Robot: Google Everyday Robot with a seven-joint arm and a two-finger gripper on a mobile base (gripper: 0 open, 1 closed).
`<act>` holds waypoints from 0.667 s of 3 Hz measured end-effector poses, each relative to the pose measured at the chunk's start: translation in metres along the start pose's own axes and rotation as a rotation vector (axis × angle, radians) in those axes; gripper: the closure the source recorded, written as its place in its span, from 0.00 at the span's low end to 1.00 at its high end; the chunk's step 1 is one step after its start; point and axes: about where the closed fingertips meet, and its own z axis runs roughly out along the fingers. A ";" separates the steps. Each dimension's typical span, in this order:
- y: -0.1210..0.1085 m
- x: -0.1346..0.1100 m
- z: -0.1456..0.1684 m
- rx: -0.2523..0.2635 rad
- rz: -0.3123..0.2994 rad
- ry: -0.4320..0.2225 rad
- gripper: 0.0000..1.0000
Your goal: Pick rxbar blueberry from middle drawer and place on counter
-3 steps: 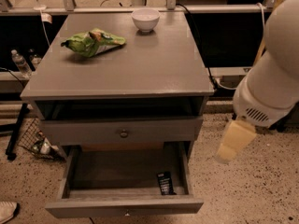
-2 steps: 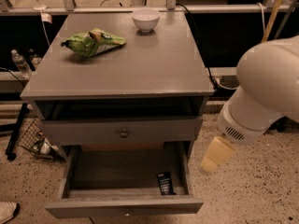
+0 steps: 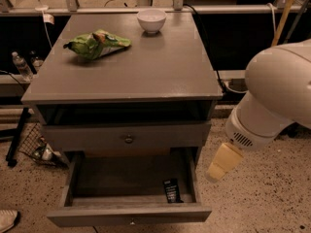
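Note:
The rxbar blueberry [image 3: 171,190], a small dark wrapper with white print, lies flat on the floor of the middle drawer [image 3: 127,213], near its front right corner. That drawer is pulled out at the bottom of the cabinet. The counter [image 3: 146,69] is the grey top board above it. My gripper [image 3: 223,161] shows as a cream-coloured piece hanging below the bulky white arm [image 3: 279,96]. It sits just outside the drawer's right wall, above floor level and up to the right of the bar, apart from it.
On the counter a green snack bag [image 3: 97,42] lies at the back left and a white bowl [image 3: 151,19] stands at the back. A shut drawer with a round knob [image 3: 129,139] sits above the open one. A wire basket [image 3: 36,147] and bottles [image 3: 22,64] are on the left.
The arm has swung left and down, bringing the gripper from beside the knob drawer to beside the open drawer's right wall. The bar and the counter items have not moved.

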 end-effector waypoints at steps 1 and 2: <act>0.022 -0.009 0.042 -0.084 0.045 -0.046 0.00; 0.043 -0.020 0.083 -0.148 0.084 -0.083 0.00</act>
